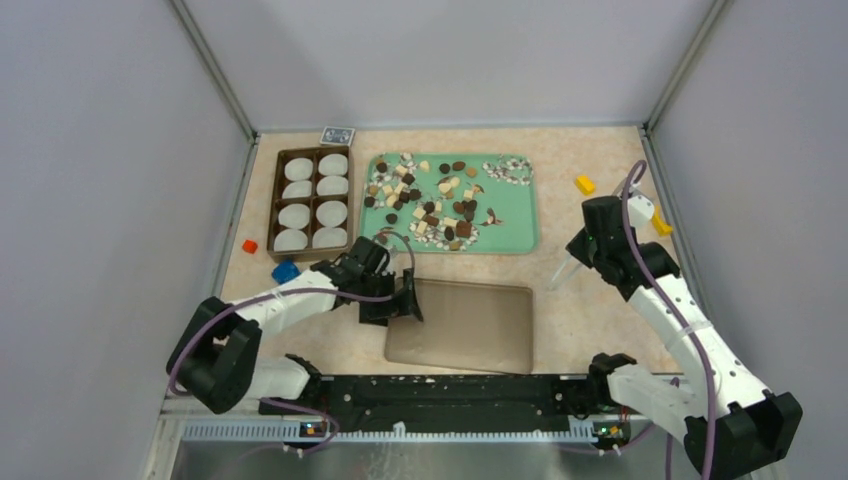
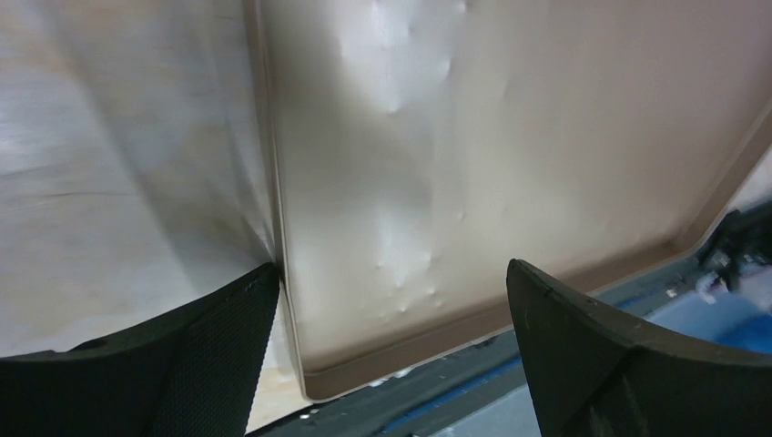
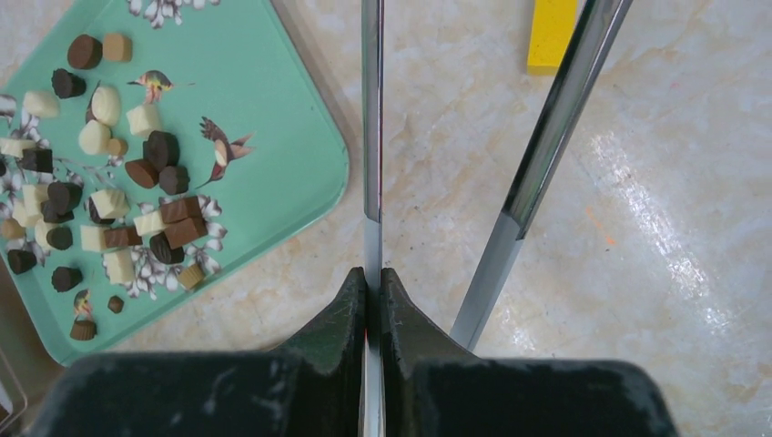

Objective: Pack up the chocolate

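Right now I see my left gripper [image 1: 397,301] spread wide with nothing held, its fingers [image 2: 182,364] straddling the near left corner of the flat tan tray [image 1: 475,330]. My right gripper [image 3: 372,284] is pinched tight on one leg of the metal tweezers [image 3: 370,137], whose tips point down at the table near the green tray's [image 1: 520,215] near right corner. The chocolate [image 1: 430,205] lies scattered across that green tray, beside the brown box [image 1: 275,200] of white paper cups [image 1: 333,185].
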`<control>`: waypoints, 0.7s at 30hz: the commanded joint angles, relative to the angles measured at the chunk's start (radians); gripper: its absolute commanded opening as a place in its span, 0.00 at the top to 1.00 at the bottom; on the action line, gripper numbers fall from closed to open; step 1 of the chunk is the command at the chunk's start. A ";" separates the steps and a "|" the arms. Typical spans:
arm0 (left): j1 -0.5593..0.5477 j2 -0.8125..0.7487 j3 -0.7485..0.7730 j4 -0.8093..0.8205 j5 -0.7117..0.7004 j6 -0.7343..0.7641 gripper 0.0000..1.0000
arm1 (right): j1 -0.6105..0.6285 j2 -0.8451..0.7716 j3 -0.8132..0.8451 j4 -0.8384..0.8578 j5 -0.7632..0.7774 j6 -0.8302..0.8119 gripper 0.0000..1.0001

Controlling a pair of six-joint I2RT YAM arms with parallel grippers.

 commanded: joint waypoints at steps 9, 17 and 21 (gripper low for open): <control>-0.267 0.335 0.340 0.167 0.114 0.014 0.01 | 0.008 0.006 0.035 0.061 -0.067 0.060 1.00; -0.238 0.146 0.409 -0.149 -0.053 0.085 0.01 | 0.128 0.035 0.022 0.074 -0.100 0.134 1.00; -0.166 0.026 0.458 -0.336 -0.174 0.118 0.01 | 0.267 0.094 0.033 0.118 -0.091 0.193 1.00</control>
